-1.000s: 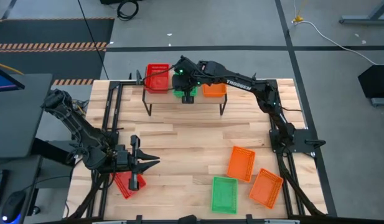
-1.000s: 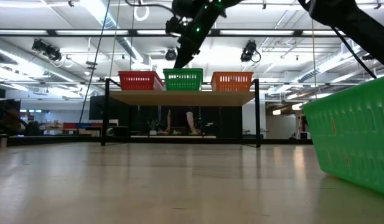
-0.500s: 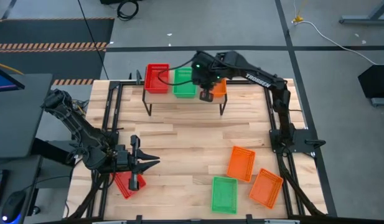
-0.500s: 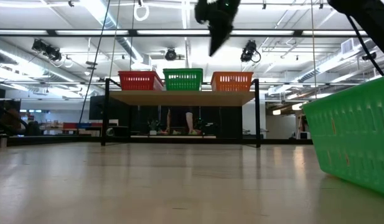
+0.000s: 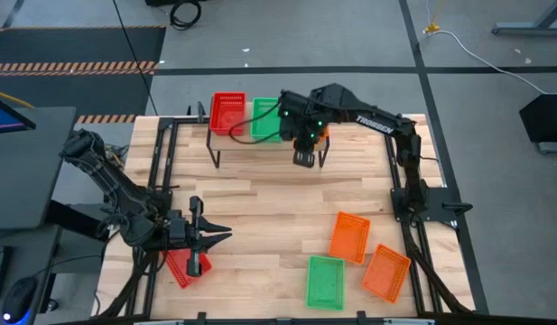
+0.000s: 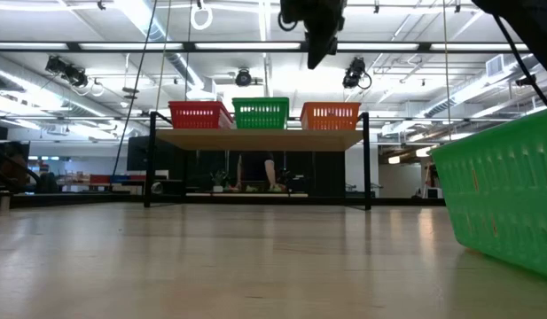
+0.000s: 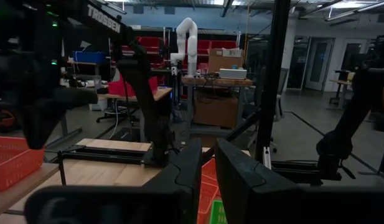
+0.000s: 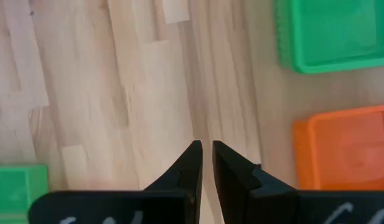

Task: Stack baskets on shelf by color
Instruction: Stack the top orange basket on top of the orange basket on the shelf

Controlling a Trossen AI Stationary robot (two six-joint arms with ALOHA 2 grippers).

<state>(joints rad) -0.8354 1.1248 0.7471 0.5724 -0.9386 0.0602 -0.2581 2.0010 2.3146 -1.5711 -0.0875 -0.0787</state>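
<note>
The shelf (image 5: 260,144) stands at the table's far side with a red basket (image 5: 228,113), a green basket (image 5: 265,120) and an orange basket (image 5: 320,132) side by side on its top; the low view shows them as red (image 6: 199,114), green (image 6: 261,113) and orange (image 6: 331,115). My right gripper (image 5: 302,159) hangs shut and empty high over the shelf's near edge, in front of the orange basket, fingers pointing down (image 8: 204,152). My left gripper (image 5: 217,236) waits slightly open near the table's near left corner, above a red basket (image 5: 181,268) lying on the tabletop.
Loose on the tabletop's near right part lie two orange baskets (image 5: 349,236) (image 5: 386,272) and a green basket (image 5: 325,282), which fills the low view's right side (image 6: 508,199). Bare wood lies between the shelf and these. Black frame rails run along the table's left and right edges.
My right gripper has risen from just above the green basket on the shelf. It has swung toward the table's right and then toward the near edge, ending over the shelf's near edge. The green basket stays on the shelf between red and orange.
</note>
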